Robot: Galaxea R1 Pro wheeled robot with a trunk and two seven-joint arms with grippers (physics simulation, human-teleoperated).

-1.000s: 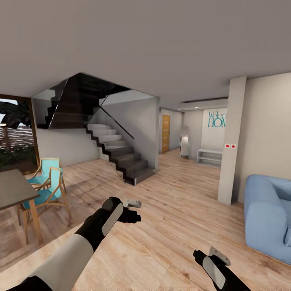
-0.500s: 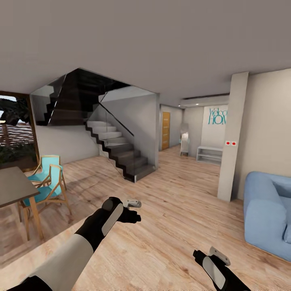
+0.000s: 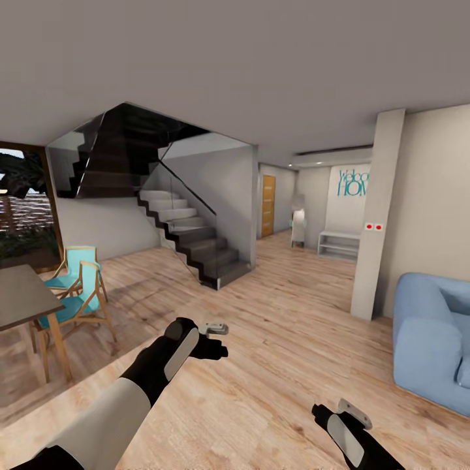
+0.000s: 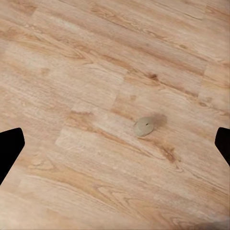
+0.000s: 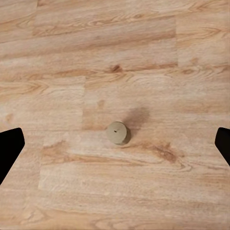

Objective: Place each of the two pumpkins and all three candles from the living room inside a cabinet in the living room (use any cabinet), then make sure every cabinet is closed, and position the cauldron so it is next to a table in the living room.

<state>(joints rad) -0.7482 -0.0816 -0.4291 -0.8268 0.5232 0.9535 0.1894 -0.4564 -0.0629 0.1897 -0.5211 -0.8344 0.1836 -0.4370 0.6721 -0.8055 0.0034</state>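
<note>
A stubby tan candle (image 4: 143, 126) stands on the wooden floor in the left wrist view, well below my left gripper (image 4: 115, 148), whose dark fingertips (image 4: 10, 146) sit wide apart. The right wrist view also looks down on a tan candle (image 5: 118, 132) on the floor, under my open right gripper (image 5: 115, 148). Whether it is the same candle I cannot tell. In the head view my left gripper (image 3: 215, 328) is held out over the floor and my right gripper (image 3: 352, 412) is low at the right. Both hold nothing.
A blue sofa (image 3: 431, 339) stands at the right beside a white pillar (image 3: 375, 215). A dark-topped dining table (image 3: 23, 297) with teal chairs (image 3: 75, 297) is at the left. A staircase (image 3: 189, 241) rises ahead, with a hallway (image 3: 277, 215) beyond.
The whole head picture has shifted slightly, so the camera moved: the pillar and sofa sit a little higher. Both arms keep the same pose.
</note>
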